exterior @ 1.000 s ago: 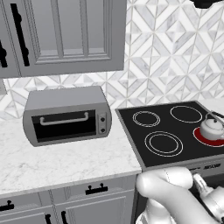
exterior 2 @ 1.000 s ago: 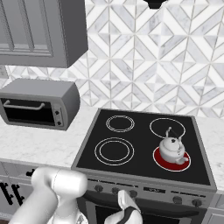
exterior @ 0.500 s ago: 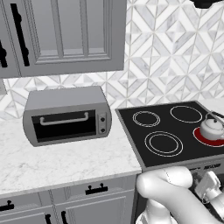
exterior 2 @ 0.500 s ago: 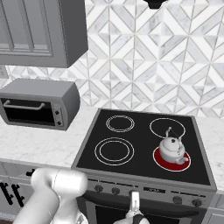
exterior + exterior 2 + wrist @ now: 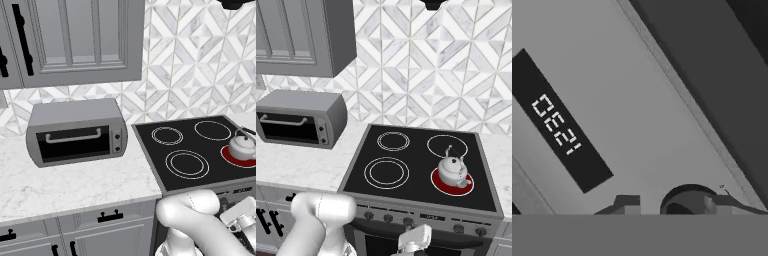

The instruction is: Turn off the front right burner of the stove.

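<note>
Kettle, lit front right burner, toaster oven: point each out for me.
kettle (image 5: 452,170), right base view, on its round body.
front right burner (image 5: 443,184), right base view, on the red disc left of the kettle.
toaster oven (image 5: 75,132), left base view, on its glass door.

kettle (image 5: 454,171) over front right burner (image 5: 442,184)

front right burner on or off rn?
On. The front right burner shows as a solid red disc under the kettle; the other three stove zones are white rings.
</note>
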You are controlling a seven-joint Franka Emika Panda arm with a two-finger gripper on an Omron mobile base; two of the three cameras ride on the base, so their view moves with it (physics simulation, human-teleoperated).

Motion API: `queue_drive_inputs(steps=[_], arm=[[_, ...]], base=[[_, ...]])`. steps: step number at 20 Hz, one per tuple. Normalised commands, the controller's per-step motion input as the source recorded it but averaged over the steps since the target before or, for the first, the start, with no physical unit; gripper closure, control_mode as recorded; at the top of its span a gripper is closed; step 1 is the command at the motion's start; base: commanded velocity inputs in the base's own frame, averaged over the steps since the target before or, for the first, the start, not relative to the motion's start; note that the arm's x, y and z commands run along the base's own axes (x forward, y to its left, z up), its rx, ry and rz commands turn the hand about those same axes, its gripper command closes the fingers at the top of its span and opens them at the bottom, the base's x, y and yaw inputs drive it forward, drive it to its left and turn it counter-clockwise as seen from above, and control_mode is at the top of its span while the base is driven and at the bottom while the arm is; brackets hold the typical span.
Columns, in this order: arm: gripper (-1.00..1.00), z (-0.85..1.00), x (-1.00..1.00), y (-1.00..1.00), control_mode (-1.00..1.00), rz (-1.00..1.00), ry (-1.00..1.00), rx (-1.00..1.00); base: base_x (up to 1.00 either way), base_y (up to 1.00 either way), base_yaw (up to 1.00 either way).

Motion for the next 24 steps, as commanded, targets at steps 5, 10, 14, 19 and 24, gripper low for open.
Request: queue_drive_inputs(steps=[5,10,14,19,24], arm=[[1.0,0.85,0.02,-0.07,-1.0,0.08,0.01,0.25],[1.0,0.66,-0.01,0.34,-1.0,0.32,0.0,0.0],[1.0,0.43,-0.26,0.47,-1.0,0.59,-0.02,-0.1],[1.0,0.75,-0.14,0.23,-1.0,0.58,-0.1,0.05],[1.0,0.07,0.03,0.07,-1.0,0.09,-0.01,0.08]], base=[[0.0,0.0,0.0],[0.0,0.0,0.0],[0.0,0.0,0.0],[0.0,0.0,0.0],[0.0,0.0,0.0]])
